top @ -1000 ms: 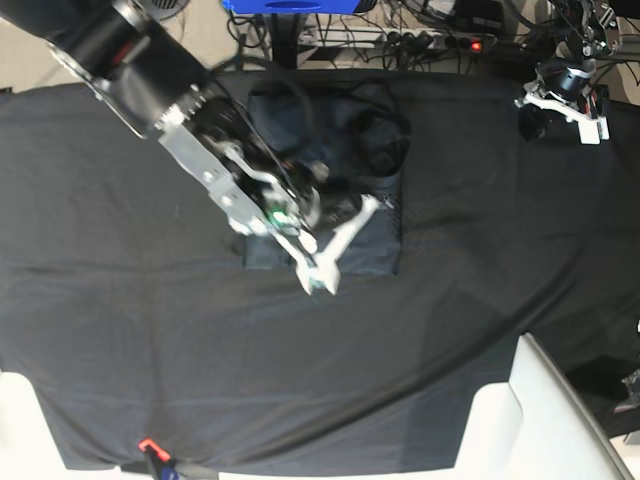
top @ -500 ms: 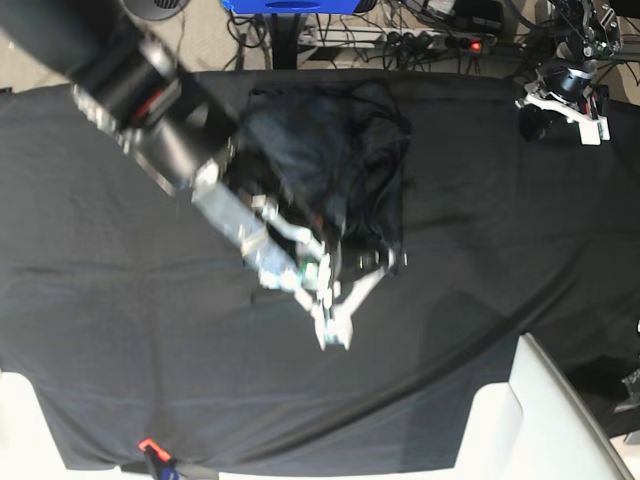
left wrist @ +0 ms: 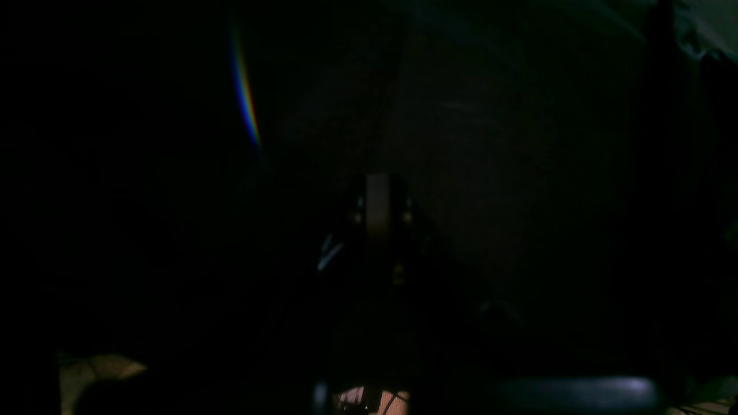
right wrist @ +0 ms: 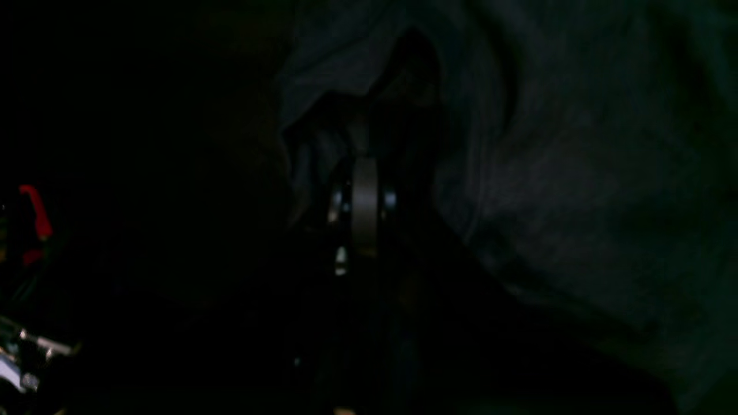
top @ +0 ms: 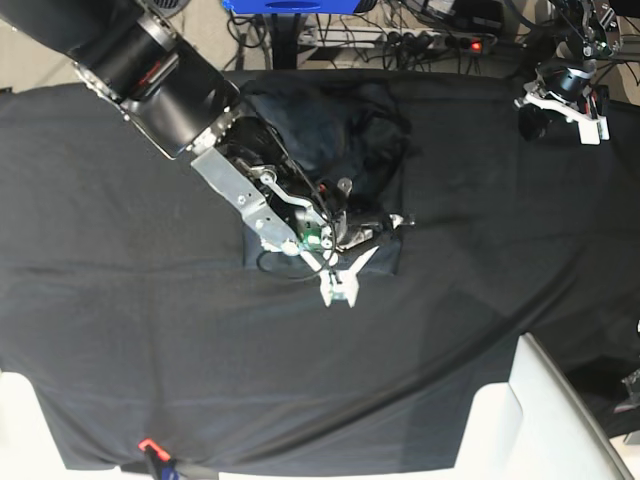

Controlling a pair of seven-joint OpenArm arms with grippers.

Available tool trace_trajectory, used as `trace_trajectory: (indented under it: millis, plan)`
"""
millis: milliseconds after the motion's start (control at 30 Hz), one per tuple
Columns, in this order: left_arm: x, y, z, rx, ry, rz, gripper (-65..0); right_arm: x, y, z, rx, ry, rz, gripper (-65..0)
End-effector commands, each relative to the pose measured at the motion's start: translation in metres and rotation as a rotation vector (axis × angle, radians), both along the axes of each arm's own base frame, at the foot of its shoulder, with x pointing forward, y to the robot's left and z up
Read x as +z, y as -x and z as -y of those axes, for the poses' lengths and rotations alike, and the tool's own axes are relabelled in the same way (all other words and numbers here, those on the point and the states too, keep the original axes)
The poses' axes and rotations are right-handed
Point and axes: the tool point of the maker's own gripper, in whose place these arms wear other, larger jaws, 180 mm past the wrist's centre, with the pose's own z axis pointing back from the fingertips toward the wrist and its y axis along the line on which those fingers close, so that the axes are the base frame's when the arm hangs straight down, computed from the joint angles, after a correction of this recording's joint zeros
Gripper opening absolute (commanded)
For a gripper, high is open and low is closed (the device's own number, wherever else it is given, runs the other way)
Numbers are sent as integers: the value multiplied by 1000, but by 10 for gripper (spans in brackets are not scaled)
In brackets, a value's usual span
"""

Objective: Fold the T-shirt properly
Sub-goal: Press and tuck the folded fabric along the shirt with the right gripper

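Charcoal knit: one T-shirt (top: 330,140); right tool (top: 338,290) pinches its fabric, left tool (top: 590,130) closed, empty.

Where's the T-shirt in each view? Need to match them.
Base: the T-shirt lies bunched at top centre of the table cloth, partly under the right arm.
Right wrist: grey folds fill the upper centre and right, just beyond the right gripper.
Left wrist: too dark to tell; only black cloth shows.
Shared landmark: the right gripper, at the shirt's near edge.
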Motion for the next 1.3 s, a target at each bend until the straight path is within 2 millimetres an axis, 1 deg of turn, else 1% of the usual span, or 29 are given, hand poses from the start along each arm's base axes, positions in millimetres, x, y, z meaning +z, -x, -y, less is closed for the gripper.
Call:
trace_trajectory:
  millis: [0, 67, 167, 333, 433, 500, 567, 700, 833, 933, 1000, 1133, 1167, 1267]
  plan:
    - [12, -6, -8, -3, -18, 39, -650, 14, -14, -6, -1, -21, 44, -650]
    - [12, -6, -8, -3, -18, 39, -650, 11, -12, -6, -3, -17, 36, -650]
    - [12, -6, -8, -3, -18, 39, -650, 9, -17, -5, -19, -13, 57, -650]
    - [12, -6, -8, -3, -18, 39, -650, -8, -22, 1, -53, 22, 66, -650]
    - [12, -7, -8, -3, -18, 41, -650, -9, -30, 4, -68, 32, 82, -650]
    - [12, -8, -8, -2, -17, 43, -650, -5, -34, 3, -69, 29, 95, -650]
    - [12, -9, -7, -4, -18, 44, -650, 0, -39, 1, -69, 20, 108, -650]
    - [12, -11, -6, -9, -17, 46, -650, 10, -40, -13, -9, -24, 136, -650]
    - [12, -11, -6, -9, -17, 46, -650, 14, -42, -20, 22, -51, 167, -650]
    - [12, -11, -6, -9, -17, 46, -650, 16, -41, -26, 60, -73, 177, -650]
    - [12, -11, -6, -9, -17, 46, -650, 20, -38, -34, 113, -107, 191, -650]
    - [13, -11, -6, -9, -16, 48, -650, 10, -29, -39, 145, -151, 142, -650]
    - [13, -11, -6, -9, -17, 49, -650, 11, -29, -41, 150, -175, 134, -650]
    - [24, -20, -4, -27, -34, 78, -650, 9, -27, -45, 175, -223, 123, -650]
